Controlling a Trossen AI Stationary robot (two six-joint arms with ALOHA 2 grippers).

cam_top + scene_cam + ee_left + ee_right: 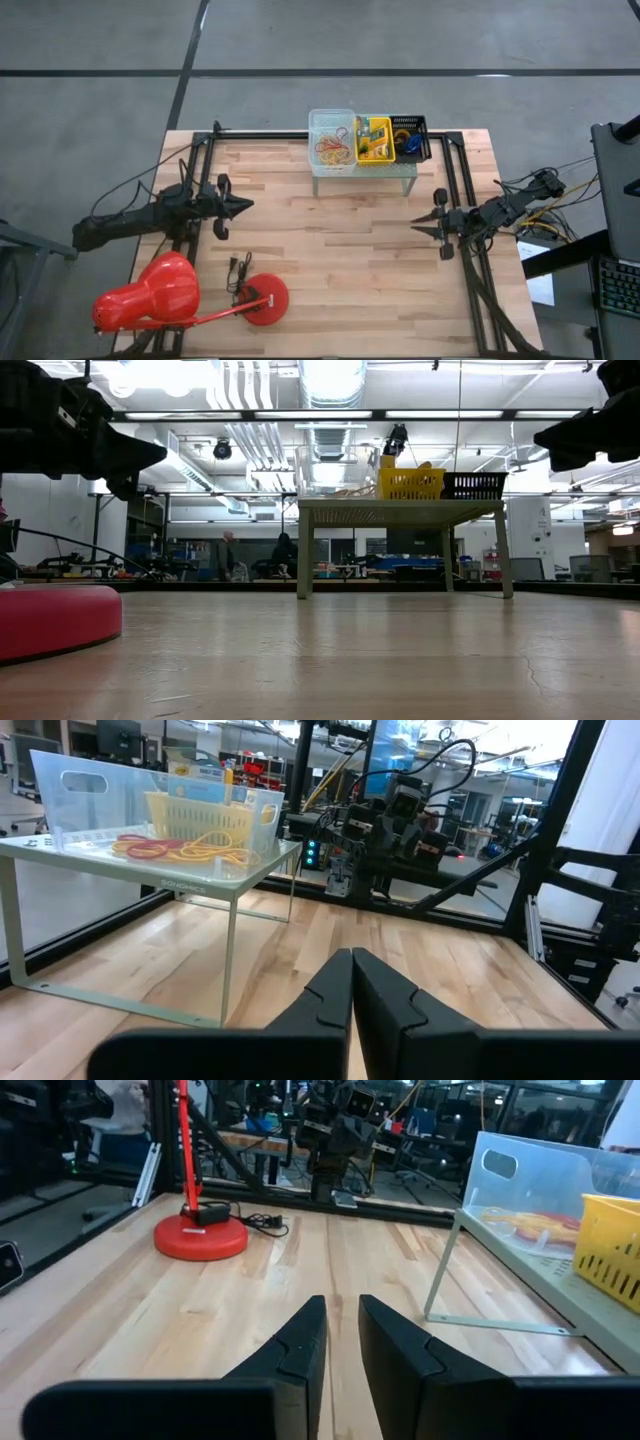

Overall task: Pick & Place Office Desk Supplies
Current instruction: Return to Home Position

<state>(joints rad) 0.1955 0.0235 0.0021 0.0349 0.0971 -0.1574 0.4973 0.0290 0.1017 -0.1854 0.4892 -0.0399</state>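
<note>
Left gripper [246, 205]: clenched tight on nothing, hanging over the desk [330, 270] off the left end of the shelf [385, 170], well apart from it.
Right gripper [414, 222]: all but clenched, with only a slim gap between the fingers, and empty; off the shelf's right end, also well apart.
Supplies: all on top of the shelf, in three bins side by side and touching. The transparent bin [333, 113] with the rubber bands [333, 150] is at the shelf's left end. The yellow bin [358, 140] with the crayon boxes [375, 150] is in the middle. The black bin [425, 138] with the ring loops [410, 145] is at the right end.
Step in hand: judged to be the retreat to rest; nothing loose shows on the desk around the shelf, so the placing looks finished.
Risk, shelf: the transparent bin sits right at the shelf's left edge. An arm swinging wide past that end could nudge the bin, or the light shelf itself, and spill the bands.
Risk, lamp: the red desk lamp [150, 295] lies far from the shelf, just behind the left arm. That arm folding back low could strike the lamp's head or snag its cord [237, 268].
Risk, right side: slight; loose cables hang beyond the shelf's right end, off the desk.
</note>
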